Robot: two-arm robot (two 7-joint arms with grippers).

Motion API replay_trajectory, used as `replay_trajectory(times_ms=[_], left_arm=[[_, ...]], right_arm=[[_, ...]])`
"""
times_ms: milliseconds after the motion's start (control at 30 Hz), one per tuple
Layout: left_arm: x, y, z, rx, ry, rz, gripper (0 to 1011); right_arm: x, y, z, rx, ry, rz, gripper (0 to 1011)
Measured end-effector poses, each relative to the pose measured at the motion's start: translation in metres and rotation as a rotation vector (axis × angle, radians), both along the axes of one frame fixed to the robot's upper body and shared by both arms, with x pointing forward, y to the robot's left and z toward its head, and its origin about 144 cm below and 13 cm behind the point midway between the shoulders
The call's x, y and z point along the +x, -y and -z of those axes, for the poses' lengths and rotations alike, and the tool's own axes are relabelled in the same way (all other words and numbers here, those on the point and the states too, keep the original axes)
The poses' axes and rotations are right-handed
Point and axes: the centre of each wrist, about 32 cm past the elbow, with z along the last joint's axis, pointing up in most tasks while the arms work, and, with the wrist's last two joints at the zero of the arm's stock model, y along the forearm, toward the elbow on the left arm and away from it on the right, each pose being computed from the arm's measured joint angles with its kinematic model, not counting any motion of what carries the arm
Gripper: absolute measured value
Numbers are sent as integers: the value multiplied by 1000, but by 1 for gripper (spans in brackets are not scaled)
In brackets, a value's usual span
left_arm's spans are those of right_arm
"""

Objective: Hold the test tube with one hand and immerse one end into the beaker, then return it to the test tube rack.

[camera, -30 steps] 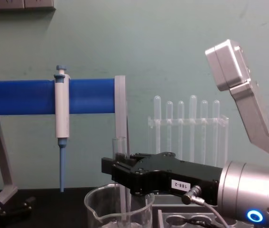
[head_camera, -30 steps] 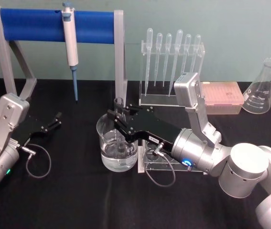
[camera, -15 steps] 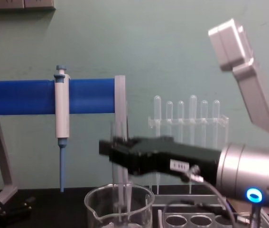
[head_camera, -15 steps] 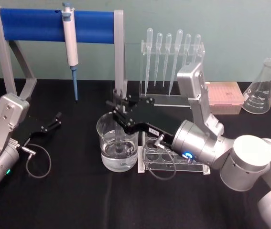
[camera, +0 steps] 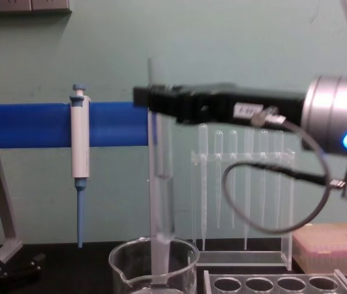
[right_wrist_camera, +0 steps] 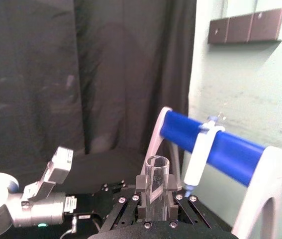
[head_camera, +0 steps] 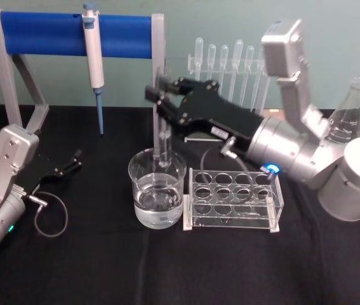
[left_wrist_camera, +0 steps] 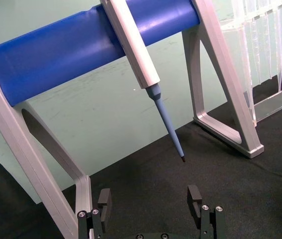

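My right gripper (head_camera: 160, 95) hangs above the beaker (head_camera: 157, 194), its fingers (right_wrist_camera: 141, 183) clenched on the upper part of the test tube (head_camera: 164, 136). The tube hangs upright below my fingers, its rounded bottom at about the level of the beaker's rim, above the liquid. Just beside the beaker, under my right wrist, stands the clear rack (head_camera: 233, 200) on the black bench (head_camera: 103, 267). My left gripper (head_camera: 65, 166) hovers well apart above the bench, fingers (left_wrist_camera: 194, 195) released, pointing at the blue-and-white pipettor (head_camera: 93, 60).

Beaker (camera: 153, 266) base below chest view's edge.
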Motion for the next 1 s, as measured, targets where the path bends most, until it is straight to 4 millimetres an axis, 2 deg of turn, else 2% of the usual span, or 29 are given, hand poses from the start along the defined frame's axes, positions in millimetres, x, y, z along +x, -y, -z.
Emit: replay_trajectory(times_ms=[167,333,500,600,800,1000], left_arm=[[0,0,0,0,0,0,1000],[0,0,0,0,0,0,1000],[0,0,0,0,0,0,1000],[0,0,0,0,0,0,1000],[0,0,0,0,0,0,1000],[0,0,0,0,0,0,1000]], right_arm=[[-10,23,-14,16,15,40,227],[-21,42,-16,17,7,85,227],[-28,55,-4,-2,-25,118,227],[-30,61,9,-16,-49,139,227],[-30,66,25,-47,-69,165,227],[-27,66,32,-67,-69,177,227]])
